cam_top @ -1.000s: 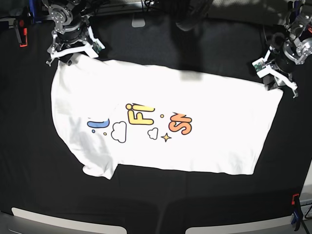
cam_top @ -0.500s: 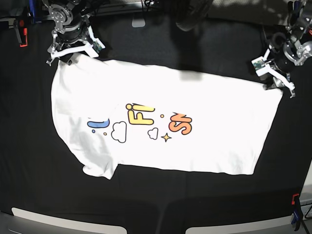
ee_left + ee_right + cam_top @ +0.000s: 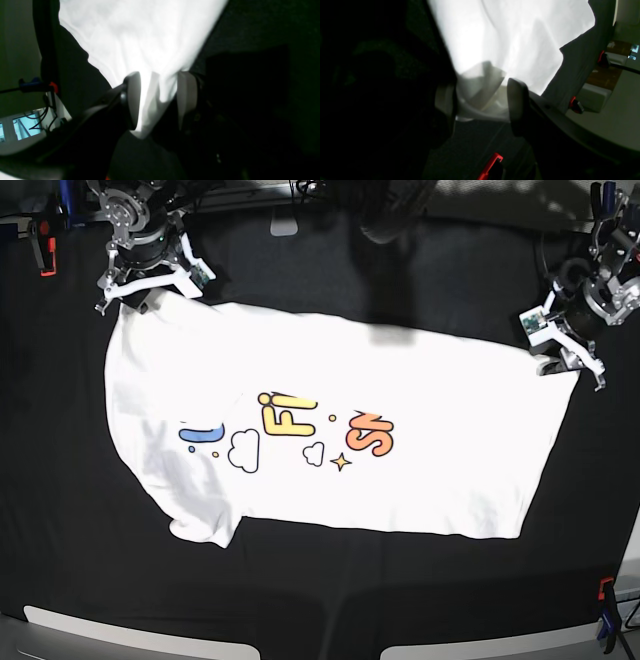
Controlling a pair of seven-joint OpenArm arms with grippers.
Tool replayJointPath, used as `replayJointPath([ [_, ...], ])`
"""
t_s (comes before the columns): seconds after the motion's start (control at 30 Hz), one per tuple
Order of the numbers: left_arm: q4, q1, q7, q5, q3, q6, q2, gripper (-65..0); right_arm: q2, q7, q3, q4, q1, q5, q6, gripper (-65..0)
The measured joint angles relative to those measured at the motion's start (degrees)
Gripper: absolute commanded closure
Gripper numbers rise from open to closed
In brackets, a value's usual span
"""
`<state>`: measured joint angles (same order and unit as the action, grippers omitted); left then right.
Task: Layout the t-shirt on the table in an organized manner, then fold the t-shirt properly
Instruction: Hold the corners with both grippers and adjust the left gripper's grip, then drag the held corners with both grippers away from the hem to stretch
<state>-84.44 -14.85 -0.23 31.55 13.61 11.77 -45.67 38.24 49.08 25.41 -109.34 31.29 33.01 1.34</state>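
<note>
Right now your t-shirt [image 3: 330, 420] is stretched out with its far corners at your grippers, print side up, in the middle of the black-draped surface [image 3: 420, 580]. Its yellow letters [image 3: 287, 416] and orange letters [image 3: 371, 434] sit near the shirt's centre, with a blue stroke [image 3: 203, 433] and white clouds [image 3: 244, 451] toward the sleeve end.

Your left gripper [image 3: 568, 352] sits at the shirt's far corner on the base view's right edge. In the left wrist view its fingers [image 3: 133, 100] stand apart with a bunched point of white cloth [image 3: 155, 100] between them; you cannot tell whether either finger presses the cloth.

Your right gripper [image 3: 150, 285] is at the shirt's opposite far corner, on the base view's left. From the right wrist camera its fingers [image 3: 517, 105] are spread wide, and a folded corner of the shirt [image 3: 482, 92] is held up between them.

Red clamps [image 3: 575, 105] grip the surface's edge beyond the shirt, and another red clamp [image 3: 42, 250] shows beside the right arm.
</note>
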Motion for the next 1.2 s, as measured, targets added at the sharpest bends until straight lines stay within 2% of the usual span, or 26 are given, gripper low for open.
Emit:
replayJointPath([
  [0.13, 5.2, 2.0, -0.5, 2.2, 0.4, -0.5, 0.4, -21.5, 0.0, 0.0, 0.0, 0.0, 0.0, 0.0, 0.0, -31.0],
  [0.23, 4.9, 0.8, -0.9, 2.9, 0.3, -0.9, 0.1, -20.3, 0.0, 0.0, 0.0, 0.0, 0.0, 0.0, 0.1, -31.0],
  [0.37, 3.7, -0.3, -7.5, 3.2, 0.3, -1.0, 0.1, -0.5, 0.0, 0.0, 0.0, 0.0, 0.0, 0.0, 0.2, -31.0],
  [0.47, 3.7, -0.2, -11.1, 3.1, 0.3, -0.7, 0.1, 0.0, 0.0, 0.0, 0.0, 0.0, 0.0, 0.0, 0.2, -31.0],
  [0.6, 3.7, -0.2, -11.1, 3.1, 0.3, -0.7, 0.1, 0.0, 0.0, 0.0, 0.0, 0.0, 0.0, 0.0, 0.2, -30.9],
  [0.63, 3.7, -0.2, -11.1, 3.1, 0.3, -0.7, 0.1, 0.0, 0.0, 0.0, 0.0, 0.0, 0.0, 0.0, 0.2, -29.1],
  [0.67, 3.7, -0.2, -11.1, 3.0, 0.3, -0.7, 0.1, 0.0, 0.0, 0.0, 0.0, 0.0, 0.0, 0.0, 0.2, -24.5],
  [0.7, 3.5, -0.2, -10.0, 3.0, 0.3, -0.8, 0.1, 0.0, 0.0, 0.0, 0.0, 0.0, 0.0, 0.0, 0.2, -17.9],
  [0.77, 3.4, -0.2, -6.8, 2.9, 0.3, -0.8, 0.1, 0.0, 0.0, 0.0, 0.0, 0.0, 0.0, 0.0, 0.2, 0.0],
  [0.83, 3.4, -0.7, -3.7, 2.9, 0.3, -0.8, 0.1, 0.0, 0.0, 0.2, 0.0, 0.0, 0.0, 0.0, 0.2, 0.0],
  [0.87, 3.1, -1.4, -3.3, 2.9, 0.3, -3.0, 0.1, 0.0, 0.0, 0.3, 0.0, 0.0, 0.0, 0.0, 0.2, 0.0],
  [0.97, 0.9, -6.0, -2.1, 3.1, 0.5, -14.5, 0.1, 0.0, 0.0, 0.3, 0.0, 0.0, 0.2, 0.1, 0.1, 0.0],
  [1.0, -0.2, -7.8, -1.6, 3.0, 0.6, -16.6, 0.1, 0.0, 0.0, 0.3, 0.0, 0.0, 0.2, 0.2, 0.1, 0.0],
  [1.13, -3.7, -11.0, 2.7, 3.1, 0.7, -18.3, 0.2, 0.0, 0.0, 0.4, 0.0, -0.6, 0.5, 2.7, -0.7, 0.0],
  [1.2, -4.7, -11.6, 5.8, 3.1, 0.7, -20.8, 0.1, 0.0, 0.7, 0.4, 0.0, -1.8, 1.3, 3.6, -0.7, 0.0],
])
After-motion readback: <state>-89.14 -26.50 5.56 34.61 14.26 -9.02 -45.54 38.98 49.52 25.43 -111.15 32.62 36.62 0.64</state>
